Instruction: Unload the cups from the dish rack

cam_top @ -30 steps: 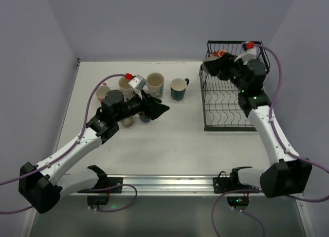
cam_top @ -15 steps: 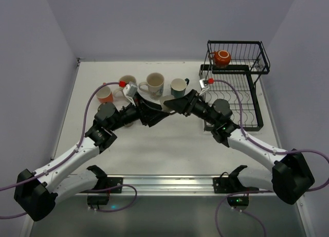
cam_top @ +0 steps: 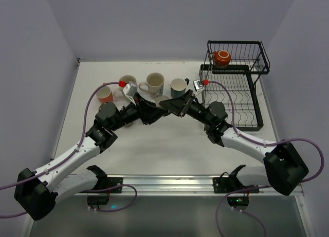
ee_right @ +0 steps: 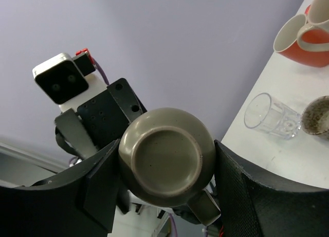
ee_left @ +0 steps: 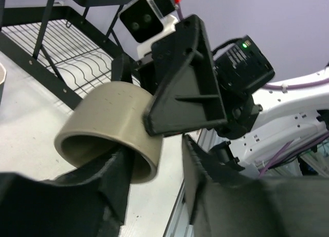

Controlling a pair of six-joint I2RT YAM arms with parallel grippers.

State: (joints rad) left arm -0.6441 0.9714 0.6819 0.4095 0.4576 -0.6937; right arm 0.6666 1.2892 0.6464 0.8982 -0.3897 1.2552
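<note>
Beige cup (ee_right: pixel 165 156) gripped in right tool (ee_right: pixel 168 171), rim within parted left tool (ee_left: pixel 154 181)

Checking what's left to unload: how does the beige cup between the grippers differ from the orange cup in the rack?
The beige cup is out of the dish rack, clamped in the right gripper above the table; the orange cup sits in the rack's upper basket. The beige cup is dull grey-beige, the orange cup bright. Both are small cups.

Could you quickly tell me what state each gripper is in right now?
Left gripper: open, at the rim of the beige cup.
Right gripper: shut on the beige cup.
</note>
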